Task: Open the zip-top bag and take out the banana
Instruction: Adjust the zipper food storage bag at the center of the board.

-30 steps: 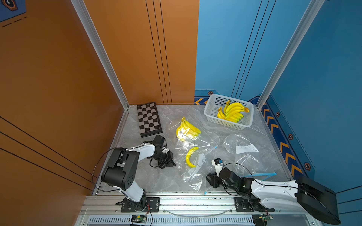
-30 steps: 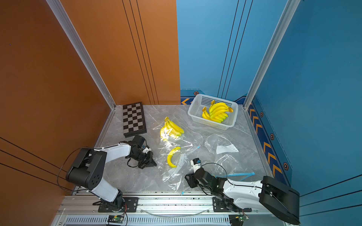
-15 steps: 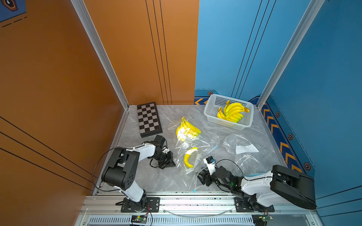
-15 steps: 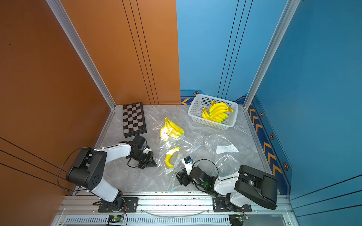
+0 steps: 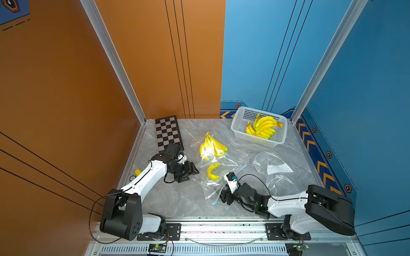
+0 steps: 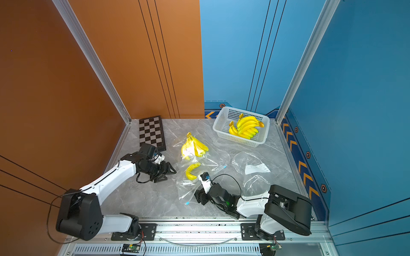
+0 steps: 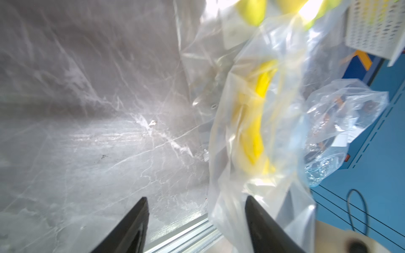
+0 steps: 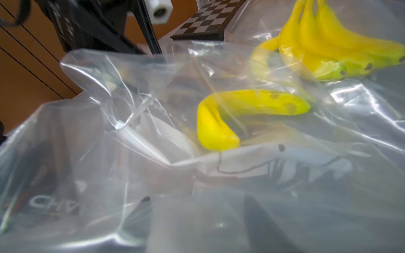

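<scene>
- One single banana (image 5: 213, 171) was seen lying inside a clear zip-top bag (image 5: 211, 190) near the middle of the marble table (image 5: 177, 199), between the two grippers.
- One blue slider (image 5: 214, 202) was noted at the bag's near end, towards the robot.
- The right gripper (image 5: 224, 196) was placed at that near end, with the bag's film draped over it. In the right wrist view its two fingers (image 8: 260, 221) were made out through the film, spread apart. No pinched film could be made out between them.
- The left gripper (image 5: 192, 175) was held just beside the bag's left edge. In the left wrist view its two black fingers (image 7: 135, 221) were parted, with bare table between them, and one was partly covered by the film.
- One bunch of bananas (image 5: 211, 147) was found under the film of a second clear bag (image 5: 233, 155), just behind the single banana.
- Two crumpled clear bags (image 5: 264, 158) were spread to the right, one with a white paper slip (image 5: 279, 169).
- One white perforated basket (image 5: 258, 140) was set at the far right corner, with bunched bananas in it. Their number could not be counted.
- One checkerboard (image 5: 167, 133) was laid at the far left.
</scene>
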Controlling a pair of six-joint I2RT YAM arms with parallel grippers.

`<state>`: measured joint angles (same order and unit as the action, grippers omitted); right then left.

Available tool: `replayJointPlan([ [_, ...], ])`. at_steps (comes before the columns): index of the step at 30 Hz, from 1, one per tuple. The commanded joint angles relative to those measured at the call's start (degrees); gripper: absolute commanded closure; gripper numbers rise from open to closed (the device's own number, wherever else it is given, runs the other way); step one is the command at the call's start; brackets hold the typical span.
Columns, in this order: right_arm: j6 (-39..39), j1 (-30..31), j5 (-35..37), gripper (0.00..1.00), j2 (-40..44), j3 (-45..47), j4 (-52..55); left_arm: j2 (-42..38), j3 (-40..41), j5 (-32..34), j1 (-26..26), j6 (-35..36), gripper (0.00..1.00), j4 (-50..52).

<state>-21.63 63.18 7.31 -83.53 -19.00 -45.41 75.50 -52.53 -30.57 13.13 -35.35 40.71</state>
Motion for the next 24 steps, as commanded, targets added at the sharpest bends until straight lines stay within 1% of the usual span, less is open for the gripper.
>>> replayJointPlan([
  [1,0.3,-0.3,-1.8,0.33,-2.4,-3.3,0.1,-3.5,-2.3,2.6,0.8,-0.1,0.27,6.9],
  [2,0.2,-0.4,-1.5,0.33,-2.7,-3.9,0.1,-4.3,-3.5,3.7,1.8,-0.1,0.26,8.2],
  [3,0.2,-0.5,-1.1,0.33,-3.0,-4.1,0.1,-4.9,-4.6,5.4,2.8,0.1,0.22,9.9],
  [5,0.1,-0.7,0.3,0.33,-3.3,-4.1,-0.1,-5.6,-4.8,6.8,3.5,0.4,0.21,11.8],
  [7,0.1,-0.9,1.1,0.32,-3.5,-3.9,-0.8,-6.3,-2.9,5.8,2.9,0.0,0.21,11.8],
  [9,0.1,-1.5,0.2,0.32,-4.1,-4.0,-1.8,-6.1,-1.2,5.4,2.2,0.8,0.21,11.5],
  [11,0.1,-1.8,-0.2,0.32,-4.5,-4.6,-1.7,-4.5,-1.6,2.1,2.2,1.8,0.21,10.5],
  [14,0.1,-2.4,-1.1,0.32,-5.1,-6.3,0.3,-3.3,-5.9,-0.2,6.0,1.9,0.22,10.5],
  [15,0.1,-2.4,-1.1,0.32,-5.5,-6.7,0.5,-3.5,-8.0,-0.4,7.7,1.5,0.21,10.6],
  [17,-0.4,-2.8,-1.5,0.32,-6.6,-7.4,-0.3,-3.9,-9.2,0.0,11.2,0.6,0.21,10.5],
  [19,-1.1,-3.1,-2.6,0.32,-8.6,-8.3,-1.7,-4.8,-7.8,1.7,13.9,0.3,0.22,10.5],
  [22,-3.0,-3.8,-4.4,0.33,-11.9,-10.1,-1.7,-7.4,-1.1,5.7,15.9,-0.7,0.23,10.4],
  [24,-5.2,-4.7,-4.4,0.33,-12.2,-10.1,-0.1,-10.0,2.7,7.7,16.9,-1.7,0.25,9.4],
])
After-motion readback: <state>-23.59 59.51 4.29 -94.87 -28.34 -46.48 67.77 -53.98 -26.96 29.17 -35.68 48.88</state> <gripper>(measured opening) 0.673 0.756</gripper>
